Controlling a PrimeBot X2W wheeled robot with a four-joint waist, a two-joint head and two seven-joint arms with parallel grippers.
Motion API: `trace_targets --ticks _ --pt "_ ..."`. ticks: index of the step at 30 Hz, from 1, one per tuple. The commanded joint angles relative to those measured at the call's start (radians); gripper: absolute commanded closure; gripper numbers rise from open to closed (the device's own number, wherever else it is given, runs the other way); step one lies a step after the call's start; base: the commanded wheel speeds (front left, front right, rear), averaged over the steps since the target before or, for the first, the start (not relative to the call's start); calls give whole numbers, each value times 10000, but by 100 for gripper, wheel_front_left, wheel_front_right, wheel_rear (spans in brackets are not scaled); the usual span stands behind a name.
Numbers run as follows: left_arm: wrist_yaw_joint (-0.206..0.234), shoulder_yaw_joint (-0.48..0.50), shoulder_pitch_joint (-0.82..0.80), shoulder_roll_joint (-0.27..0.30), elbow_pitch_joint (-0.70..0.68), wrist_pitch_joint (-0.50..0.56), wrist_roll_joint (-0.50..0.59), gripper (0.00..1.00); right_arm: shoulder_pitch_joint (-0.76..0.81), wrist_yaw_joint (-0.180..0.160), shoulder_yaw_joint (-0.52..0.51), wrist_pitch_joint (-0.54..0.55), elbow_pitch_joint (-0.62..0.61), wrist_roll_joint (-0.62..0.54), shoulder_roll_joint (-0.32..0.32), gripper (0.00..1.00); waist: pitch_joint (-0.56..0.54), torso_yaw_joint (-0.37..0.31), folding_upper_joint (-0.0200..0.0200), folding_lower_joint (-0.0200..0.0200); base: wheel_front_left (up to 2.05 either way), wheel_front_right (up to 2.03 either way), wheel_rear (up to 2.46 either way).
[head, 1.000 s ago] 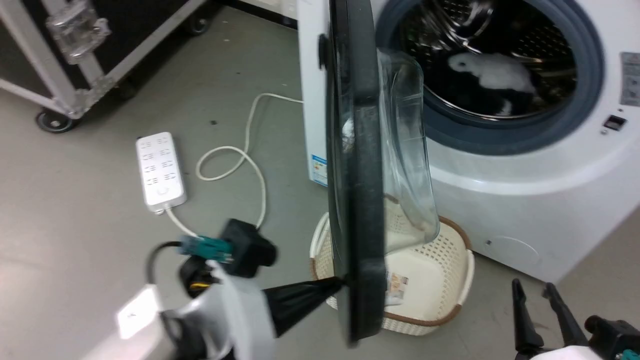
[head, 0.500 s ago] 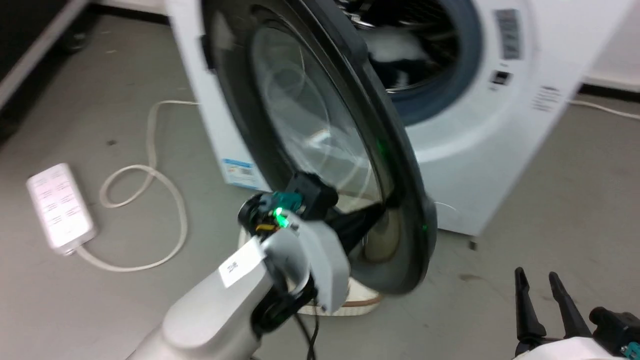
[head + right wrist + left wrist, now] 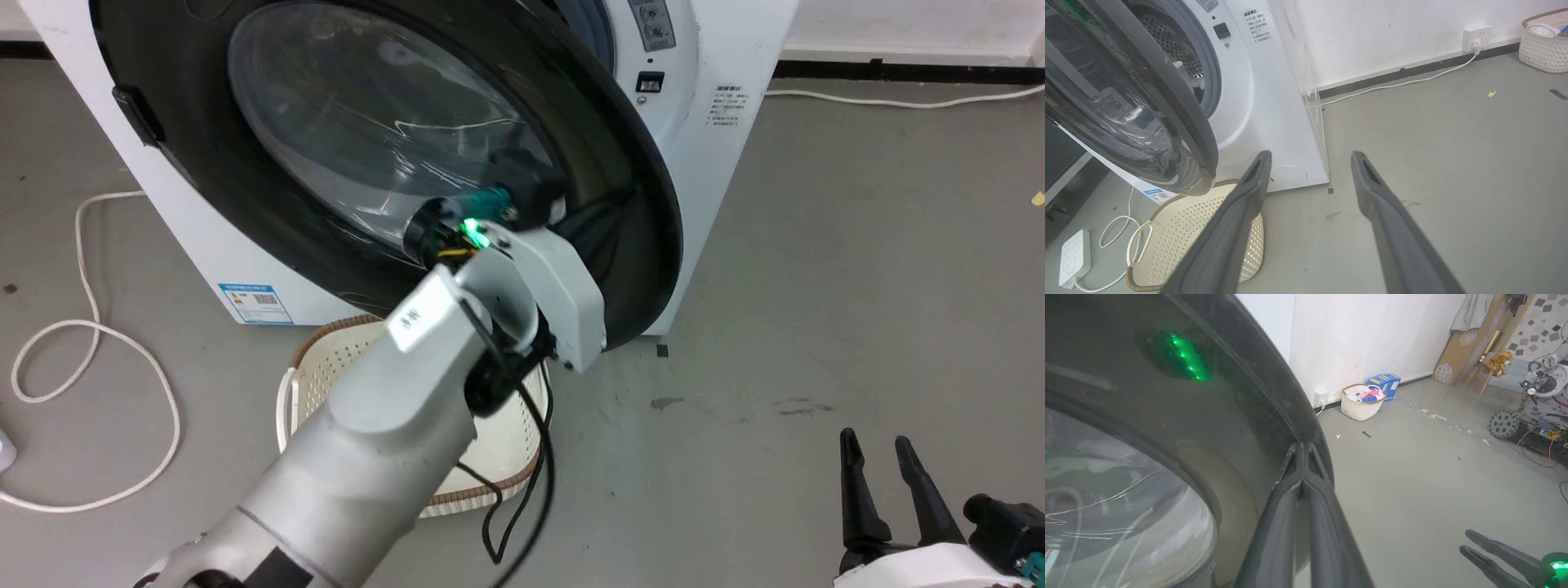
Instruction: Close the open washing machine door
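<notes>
Most of the swing looked done: washing machine door (image 3: 326,139) sat close to the washing machine (image 3: 735,163) front, ajar, not yet latched. I had left gripper (image 3: 1303,450) pinched empty, tips on the door's rim; right gripper (image 3: 873,438) spread, idle.

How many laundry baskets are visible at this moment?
2. A cream basket sits on the floor under the washing machine door, partly hidden in the head view. A white basket holding clothes stands against the far wall beside a blue box.
</notes>
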Motion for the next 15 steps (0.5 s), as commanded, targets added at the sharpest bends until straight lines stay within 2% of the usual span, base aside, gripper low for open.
trace_targets --ticks 1,4,8,12,15 --pt "12 191 -178 -38 222 -252 -175 100 -82 10 -18 -39 -29 8 -3 0 -118 64 -1 -2 0 0 0" --pt "63 618 -374 -95 533 -831 -434 100 30 10 -87 -39 -29 -50 -3 0 -372 331 -1 -2 0 0 0" --pt "444 1293 -471 278 694 -1760 -503 100 154 10 -51 -39 -22 -123 -3 0 -730 702 -1 -2 0 0 0" --pt "1288 2091 -121 1028 512 -2314 -274 100 250 10 53 -39 -51 -135 -3 0 -981 1055 -1 -2 0 0 0" --pt "1968 2872 547 1611 -186 -2428 54 100 310 10 147 -39 -114 -143 -3 0 -1079 1272 -1 -2 0 0 0"
